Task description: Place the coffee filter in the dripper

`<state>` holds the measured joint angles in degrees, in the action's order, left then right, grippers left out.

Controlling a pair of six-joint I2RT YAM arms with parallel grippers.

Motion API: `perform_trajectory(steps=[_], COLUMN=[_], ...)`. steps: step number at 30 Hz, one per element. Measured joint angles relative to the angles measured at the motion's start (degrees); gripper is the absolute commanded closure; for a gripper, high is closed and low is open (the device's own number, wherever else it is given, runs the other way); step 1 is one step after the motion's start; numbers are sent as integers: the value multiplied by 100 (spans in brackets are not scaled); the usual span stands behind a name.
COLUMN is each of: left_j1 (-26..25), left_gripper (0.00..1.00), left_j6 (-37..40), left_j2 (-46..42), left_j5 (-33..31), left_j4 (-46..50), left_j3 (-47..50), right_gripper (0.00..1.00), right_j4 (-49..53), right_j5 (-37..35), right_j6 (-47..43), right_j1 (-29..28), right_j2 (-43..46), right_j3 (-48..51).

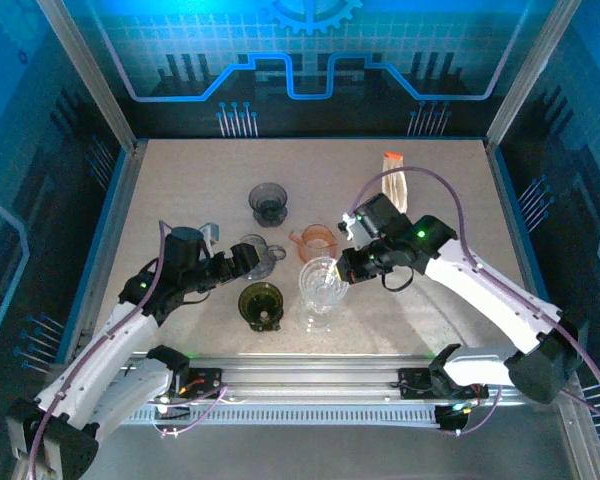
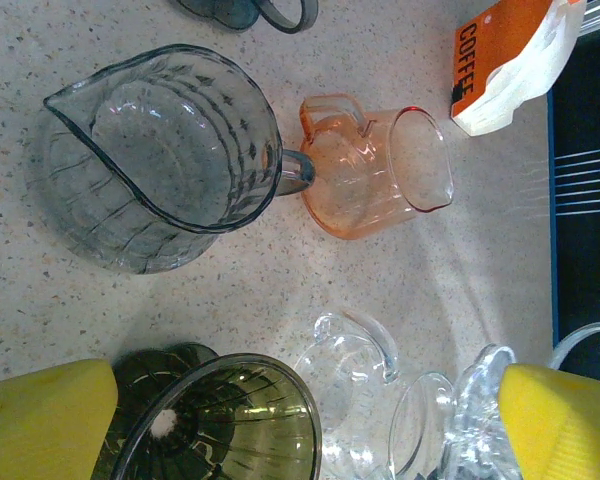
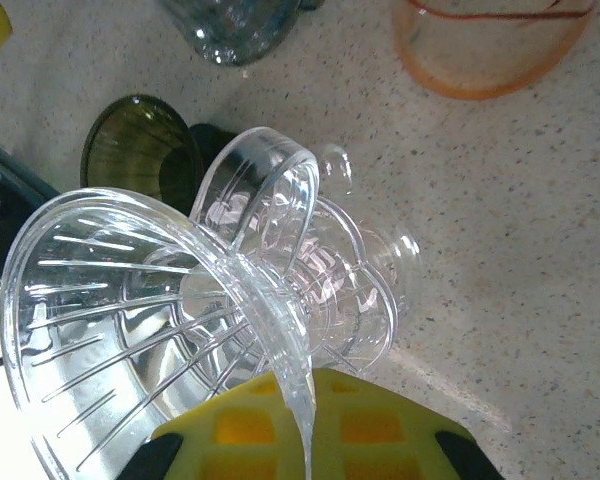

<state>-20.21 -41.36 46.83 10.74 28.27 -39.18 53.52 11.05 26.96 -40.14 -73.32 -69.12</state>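
Bright overhead light w/ soft shadows on table [image 1: 200, 170], glare on clear dripper [image 3: 100, 300].

The table [image 1: 200, 165] had a pale, speckled, stone-like top, matte under soft overhead light that left only faint shadows. A thin blue border [image 1: 105, 240] ran along its left side. Silver metal posts [image 1: 85, 70] rose slanting at the far corners, and a ribbed aluminium rail [image 1: 310, 385] crossed the near edge. The back wall [image 1: 300, 60] bore a printed grid and circuit pattern in glowing blue, with part of a gear emblem [image 1: 315, 12] at the top. The side walls [image 1: 30, 200] were darker, traced with thin blue lines.
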Motion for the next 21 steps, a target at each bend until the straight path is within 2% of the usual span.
perform_trajectory(steps=[21], left_j1=[0], left_gripper=[1], left_j6=[-2], left_j2=[-72], left_j5=[-2], left_j4=[-2], left_j3=[2], right_gripper=[100], right_j4=[-133], right_j5=[103], right_j6=[153], right_j1=[-186], right_j2=[-133], right_j3=[186])
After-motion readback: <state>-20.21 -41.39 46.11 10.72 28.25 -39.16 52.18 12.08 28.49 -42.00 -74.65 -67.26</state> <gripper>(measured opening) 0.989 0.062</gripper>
